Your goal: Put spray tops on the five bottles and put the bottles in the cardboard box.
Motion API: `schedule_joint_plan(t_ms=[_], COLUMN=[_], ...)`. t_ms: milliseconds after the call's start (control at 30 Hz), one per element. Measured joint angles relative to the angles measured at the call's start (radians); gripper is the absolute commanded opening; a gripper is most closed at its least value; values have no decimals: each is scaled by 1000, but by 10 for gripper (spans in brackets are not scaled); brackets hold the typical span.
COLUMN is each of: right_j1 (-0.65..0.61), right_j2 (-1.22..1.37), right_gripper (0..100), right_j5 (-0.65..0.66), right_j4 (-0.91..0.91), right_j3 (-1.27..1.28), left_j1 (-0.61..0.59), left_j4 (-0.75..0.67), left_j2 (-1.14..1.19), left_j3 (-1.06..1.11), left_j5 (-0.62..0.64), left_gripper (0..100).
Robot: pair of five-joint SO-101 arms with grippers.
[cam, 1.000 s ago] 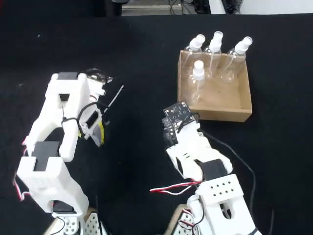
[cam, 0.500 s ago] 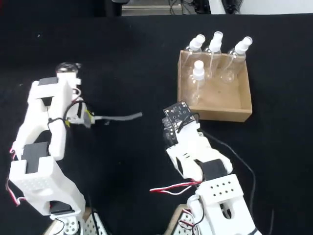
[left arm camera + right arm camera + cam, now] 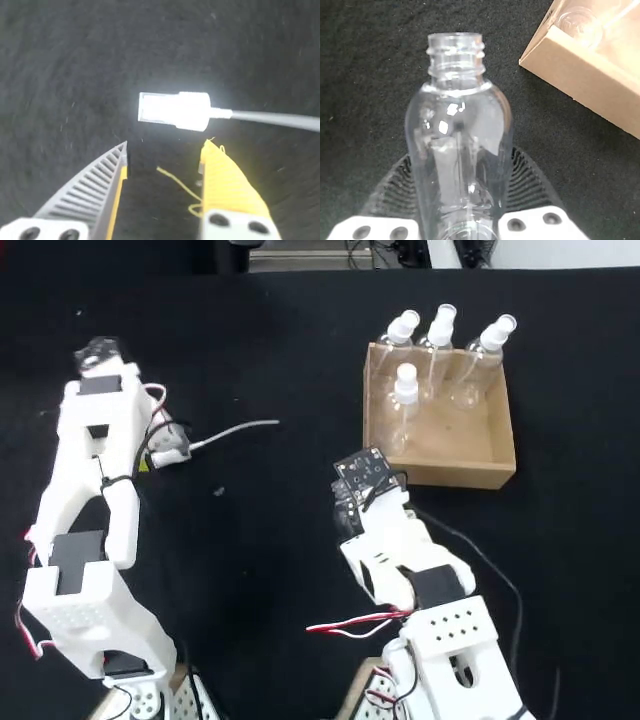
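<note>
Bottle [image 3: 457, 135] with a bare neck sits clamped between the jaws of the right gripper [image 3: 462, 165], near a corner of the cardboard box [image 3: 440, 477]. The left gripper [image 3: 165, 150] is spread wide and holds nothing — a white spray top [image 3: 175, 110] lies on its side on the black table cover [image 3: 280, 340] just beyond the fingertips, its thin tube stretched flat. Four capped bottles [image 3: 405, 405] stand in the box — three along the far wall, one just in front.
</note>
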Motion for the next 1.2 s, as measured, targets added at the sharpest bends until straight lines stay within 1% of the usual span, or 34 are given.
schedule_joint_plan(t_ms=[33, 133, 200, 333, 567, 767, 833, 967, 1033, 1100, 1200], right_j1=[0, 0, 0, 0, 0, 0, 0, 0, 0, 0, 0], right_j2=[0, 0, 0, 0, 0, 0, 0, 0, 0, 0, 0], right_gripper=[12, 12, 12, 12, 12, 12, 12, 12, 12, 12, 12], right_j5=[0, 0, 0, 0, 0, 0, 0, 0, 0, 0, 0], right_j4=[0, 0, 0, 0, 0, 0, 0, 0, 0, 0, 0], right_j3=[0, 0, 0, 0, 0, 0, 0, 0, 0, 0, 0], left_j1=[0, 5, 5, 9, 23, 23, 23, 23, 31, 44, 54], left_j4=[23, 60, 61, 61, 77, 132, 149, 169, 169, 169, 169], left_j2=[0, 0, 8, 98, 275, 348, 367, 408, 428, 445, 448], left_j3=[-17, -35, -40, -63, -190, -333, -361, -374, -393, -430, -427], left_j5=[58, 226, 305, 379, 503, 517, 517, 520, 499, 448, 359], left_gripper=[330, 321, 321, 321, 321, 318, 275, 148, 89, 32, 37])
